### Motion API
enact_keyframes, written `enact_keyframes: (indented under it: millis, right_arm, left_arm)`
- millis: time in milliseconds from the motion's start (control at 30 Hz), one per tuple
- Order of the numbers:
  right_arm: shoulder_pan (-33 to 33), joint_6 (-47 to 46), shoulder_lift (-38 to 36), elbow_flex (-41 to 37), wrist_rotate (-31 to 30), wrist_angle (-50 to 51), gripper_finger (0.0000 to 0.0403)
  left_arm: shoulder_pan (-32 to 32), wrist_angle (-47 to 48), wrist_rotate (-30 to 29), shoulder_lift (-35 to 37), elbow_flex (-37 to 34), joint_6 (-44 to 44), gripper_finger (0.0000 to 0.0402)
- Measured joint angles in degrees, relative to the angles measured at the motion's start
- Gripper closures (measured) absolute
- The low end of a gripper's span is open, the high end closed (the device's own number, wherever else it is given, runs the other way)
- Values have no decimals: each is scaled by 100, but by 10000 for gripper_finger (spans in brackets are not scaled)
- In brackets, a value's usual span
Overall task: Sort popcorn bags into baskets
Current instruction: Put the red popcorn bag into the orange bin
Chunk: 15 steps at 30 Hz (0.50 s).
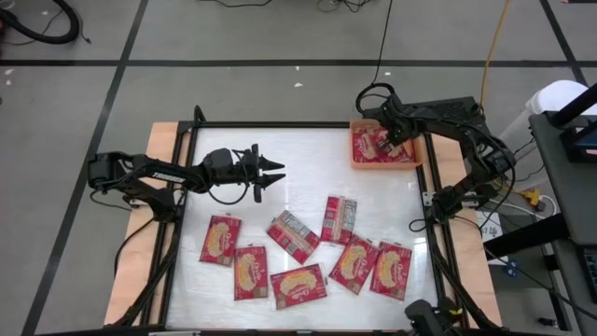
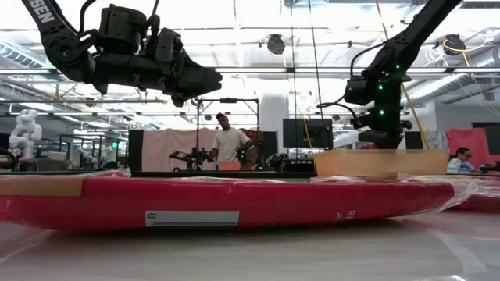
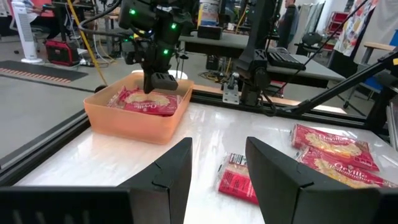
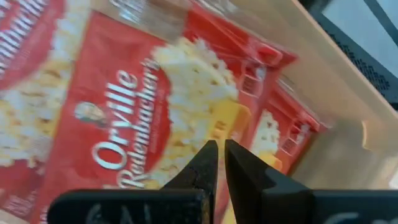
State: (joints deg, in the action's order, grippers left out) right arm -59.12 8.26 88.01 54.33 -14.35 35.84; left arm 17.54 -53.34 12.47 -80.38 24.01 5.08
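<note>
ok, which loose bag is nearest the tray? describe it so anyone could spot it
Start at the orange tray in the table's far right corner. Toward the near edge and left lies a popcorn bag, standing almost lengthwise. Unlike the picture-side-up bags nearer the front, it shows its grey-white printed panel.

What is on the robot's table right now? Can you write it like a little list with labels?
tray: orange tray at the table's far right corner
in tray: popcorn bags, count unclear
loose bags: seven bags on the table, five popcorn-face up, two panel-side up
right gripper: down over the tray's bags, fingers nearly together, nothing between them
left gripper: open, empty, above the table's left middle
room behind: a person standing
</note>
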Motion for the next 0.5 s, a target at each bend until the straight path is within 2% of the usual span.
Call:
enact_keyframes:
  millis: [67,267,500]
  right_arm:
    - [-83,-5,0,0,-27,-1,381]
    - [-104,-27,0,0,517,-110,381]
    - [-81,36,0,-33,78,-116,381]
  left_arm:
    - [0,0,0,0,0,0,249]
    - [0,0,0,0,0,5,249]
    - [0,0,0,0,0,5,249]
